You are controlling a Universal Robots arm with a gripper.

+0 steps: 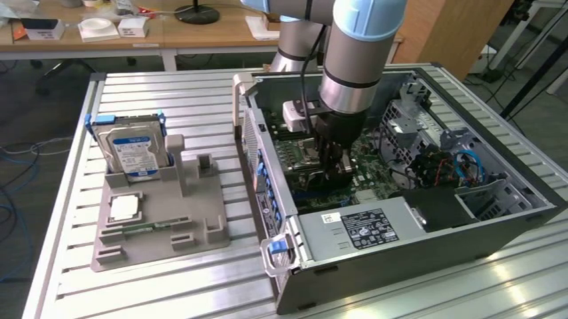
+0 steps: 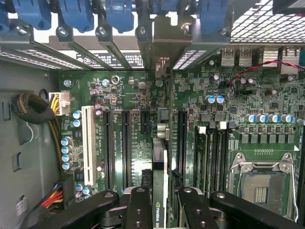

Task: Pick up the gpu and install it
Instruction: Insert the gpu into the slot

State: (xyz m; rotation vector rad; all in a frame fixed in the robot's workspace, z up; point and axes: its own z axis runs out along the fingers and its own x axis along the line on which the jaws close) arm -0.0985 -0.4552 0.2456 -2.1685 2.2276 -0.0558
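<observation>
The gpu is a thin dark card seen edge-on, standing upright over the green motherboard inside the open computer case. Its silver end bracket sits against the case's rear slot openings. My gripper is partly open and opening around the card, with one black finger on each side. In the exterior view my gripper reaches down into the middle of the case, with the gpu dark beneath it. Whether the card's edge is in a slot I cannot tell.
Long black expansion slots and a white one flank the card. The empty processor socket, blue latches and a cable bundle are close by. Outside the case, a grey holder carries a hard drive and a processor chip.
</observation>
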